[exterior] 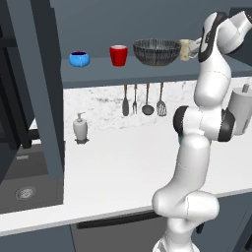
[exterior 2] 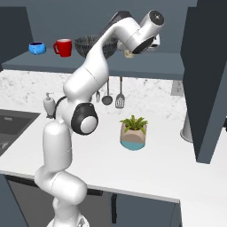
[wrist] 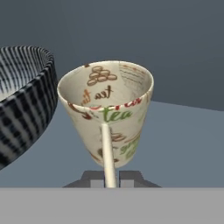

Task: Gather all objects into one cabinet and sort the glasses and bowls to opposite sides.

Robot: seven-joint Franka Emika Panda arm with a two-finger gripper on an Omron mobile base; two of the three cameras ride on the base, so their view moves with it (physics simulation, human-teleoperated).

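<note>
— Up on the cabinet shelf, left to right: small blue bowl, red cup, large dark striped bowl, then the beige mug just beside the big bowl's right edge.

— And the end effector?

— Right at the beige mug, closed on its handle; seen from the hand camera as a pale thin strip running down between the two dark tips. Mug upright, mouth open toward the camera, brown, red and green lettering inside and out, striped bowl close on its left.

— Touching the bowl?

— Hard to tell; very near, a narrow gap at most.

— Down on the tabletop?

— White soap dispenser near the sink, teal plant pot further right, well apart. Hanging utensils on the wall below the shelf. Cabinet door swung open at the left.
</note>
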